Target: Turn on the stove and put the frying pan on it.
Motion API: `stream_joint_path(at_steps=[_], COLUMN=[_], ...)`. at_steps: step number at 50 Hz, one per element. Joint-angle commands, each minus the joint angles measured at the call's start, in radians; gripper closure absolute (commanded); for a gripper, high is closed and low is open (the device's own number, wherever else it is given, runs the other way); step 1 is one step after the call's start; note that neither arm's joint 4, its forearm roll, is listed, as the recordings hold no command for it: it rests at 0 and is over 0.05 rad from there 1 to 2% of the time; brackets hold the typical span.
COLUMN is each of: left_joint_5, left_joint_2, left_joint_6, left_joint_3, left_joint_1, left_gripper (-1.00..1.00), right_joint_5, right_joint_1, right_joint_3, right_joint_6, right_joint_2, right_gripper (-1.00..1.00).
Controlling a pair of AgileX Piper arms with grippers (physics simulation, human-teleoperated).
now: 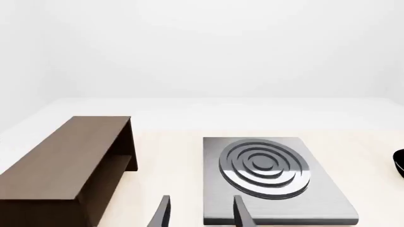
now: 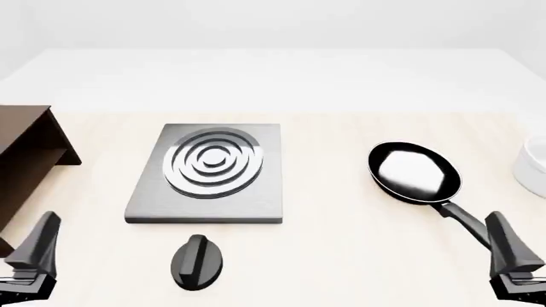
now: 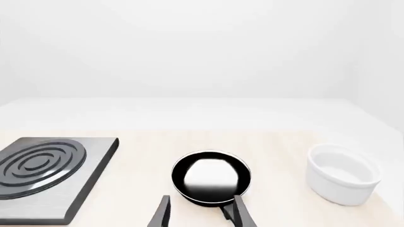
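Pale wood tabletop [image 2: 341, 256] stretches out before me under plain white walls, and both my arms hang back at its near edge. My left gripper [image 1: 200, 213] has its two dark fingers parted with bare table showing between them; they hold nothing. From behind those fingers I see the stove [image 1: 271, 179] just ahead, a flat grey metal slab with raised dark grey rings on top, and the brown shelf [image 1: 63, 165] lying off to its side.

My right gripper [image 3: 200, 213] is spread the same way, fingers apart and gripping nothing. Right in front of it sits the frying pan [image 3: 211, 177], black with a shiny pale inside, its handle running back toward one of my fingers; whether the finger touches the handle I cannot tell. A white cup [image 3: 343, 175] stands beside the pan, apart from it.

From the front view the stove [image 2: 209, 173] lies left of centre, nothing on it. Its round black knob [image 2: 198, 262] sits on the table just in front of the slab, separate from it. The pan [image 2: 415, 174] rests on the table well to the right of the stove, handle pointing toward my right arm
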Motion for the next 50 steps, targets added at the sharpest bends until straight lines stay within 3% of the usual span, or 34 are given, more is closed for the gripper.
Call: stream_joint_path(at_steps=[1, 14, 19, 23, 31, 36, 40, 43, 46, 50], left_joint_5=[0.005, 0.049, 0.198, 0.307, 0.367, 0.336, 0.289, 0.263, 0.241, 0.209], left_joint_2=[0.001, 0.04, 0.074, 0.108, 0.249, 0.377, 0.495, 0.541, 0.579, 0.623], left_joint_6=[0.002, 0.021, -0.02, 0.008, 0.048, 0.061, 0.03, 0.034, -0.014, -0.005], left_joint_3=[-0.004, -0.046, -0.195, -0.298, -0.369, -0.348, -0.313, -0.29, -0.273, -0.253], left_joint_1=[0.001, 0.002, -0.03, -0.054, -0.067, -0.071, -0.115, -0.124, -0.156, -0.158], left_gripper=[-1.0, -1.0, -1.0, -1.0, -1.0, -1.0, -1.0, -1.0, -1.0, -1.0], right_joint_5=[-0.001, 0.0, 0.001, 0.005, 0.01, 0.013, 0.013, 0.012, 0.012, -0.001], right_joint_1=[0.001, 0.0, -0.007, -0.007, -0.009, -0.012, -0.014, -0.014, -0.014, -0.001], right_joint_3=[-0.003, -0.001, 0.001, 0.001, 0.001, 0.001, 0.001, 0.001, 0.001, 0.001], right_joint_6=[-0.011, -0.009, -0.011, -0.017, -0.019, -0.023, -0.022, -0.022, -0.026, -0.028], right_joint_2=[0.002, 0.005, 0.01, 0.005, 0.003, 0.002, 0.002, 0.001, 0.002, -0.001], right_gripper=[-1.0, -1.0, -1.0, -1.0, -1.0, -1.0, -1.0, -1.0, -1.0, -1.0])
